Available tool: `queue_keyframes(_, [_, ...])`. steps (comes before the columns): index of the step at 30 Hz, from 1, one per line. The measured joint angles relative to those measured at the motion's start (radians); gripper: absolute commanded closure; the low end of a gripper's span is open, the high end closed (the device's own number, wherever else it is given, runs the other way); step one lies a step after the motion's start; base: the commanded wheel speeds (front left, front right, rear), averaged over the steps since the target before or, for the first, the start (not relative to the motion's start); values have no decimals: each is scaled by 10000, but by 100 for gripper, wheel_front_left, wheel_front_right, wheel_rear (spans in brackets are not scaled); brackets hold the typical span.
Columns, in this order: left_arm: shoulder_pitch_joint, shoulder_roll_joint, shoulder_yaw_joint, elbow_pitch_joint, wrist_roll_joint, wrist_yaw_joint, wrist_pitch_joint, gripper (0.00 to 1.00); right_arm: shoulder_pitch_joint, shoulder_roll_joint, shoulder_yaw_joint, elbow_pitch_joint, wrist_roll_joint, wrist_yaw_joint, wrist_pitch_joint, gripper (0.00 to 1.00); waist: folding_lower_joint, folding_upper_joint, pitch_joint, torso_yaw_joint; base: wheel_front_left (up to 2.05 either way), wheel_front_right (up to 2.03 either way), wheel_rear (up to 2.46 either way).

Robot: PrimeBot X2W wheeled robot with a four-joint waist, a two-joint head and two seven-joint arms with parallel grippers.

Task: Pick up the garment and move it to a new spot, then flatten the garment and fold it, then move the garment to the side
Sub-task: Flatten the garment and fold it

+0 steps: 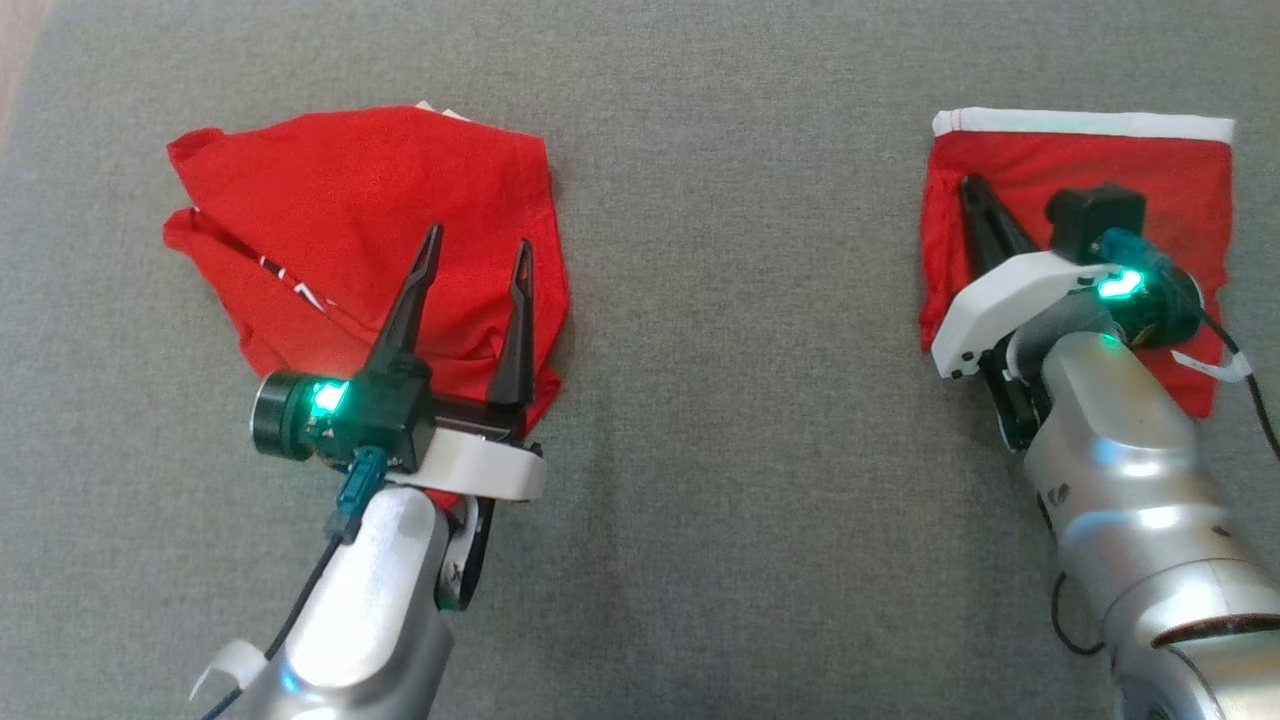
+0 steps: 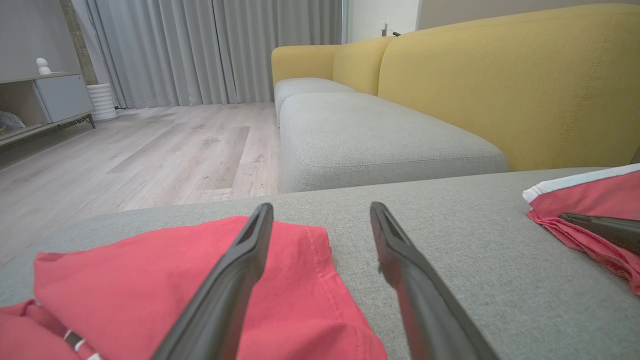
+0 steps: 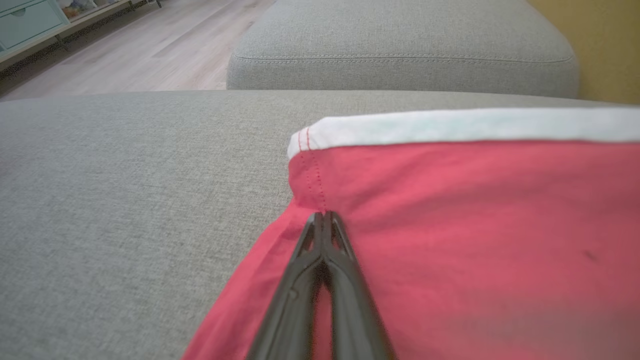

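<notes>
A crumpled red garment (image 1: 330, 190) lies at the left of the grey cushion (image 1: 740, 400). My left gripper (image 1: 479, 238) hovers over its right part, open, with nothing between the fingers; the left wrist view shows that gripper (image 2: 321, 207) above the red cloth (image 2: 150, 270). A second red garment with a white band (image 1: 1150, 160) lies folded flat at the right. My right gripper (image 1: 968, 180) is shut, its tips resting on this garment's left edge near the seam (image 3: 324, 215). Whether any cloth is pinched I cannot tell.
A yellow sofa backrest (image 2: 500, 85) rises behind the grey seat. Another grey seat cushion (image 2: 370, 135) lies beyond a gap. To the left is wooden floor (image 2: 150, 150), with a low cabinet (image 2: 60, 95) by the curtains. Bare grey fabric separates the two garments.
</notes>
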State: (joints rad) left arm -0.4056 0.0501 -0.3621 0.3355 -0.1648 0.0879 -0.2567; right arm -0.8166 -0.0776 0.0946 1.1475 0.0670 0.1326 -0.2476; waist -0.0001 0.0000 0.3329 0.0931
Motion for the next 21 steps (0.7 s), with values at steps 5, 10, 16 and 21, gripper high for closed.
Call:
queue_keyframes(5, [39, -8, 23, 42, 0, 2, 0, 0, 7, 6, 267, 82, 382, 0, -31, 100, 0, 0, -178, -39, 0, 0, 0])
queue_keyframes(10, [138, -12, 92, 59, 0, 2, 0, 0, 407, 6, 207, -723, 794, 0, -31, 100, 0, 0, -458, -200, 0, 0, 0])
queue_keyframes(16, [630, -13, 255, 54, 2, 4, 2, 0, 1774, -81, -313, -3076, 1083, 0, -31, 100, 0, 0, -989, -617, 0, 0, 0])
queue_keyframes(21, [954, 0, 462, 48, 71, 0, 0, 0, 3417, -192, -1057, -4752, 905, 0, -31, 0, 0, 0, -1517, -1157, 0, 0, 0])
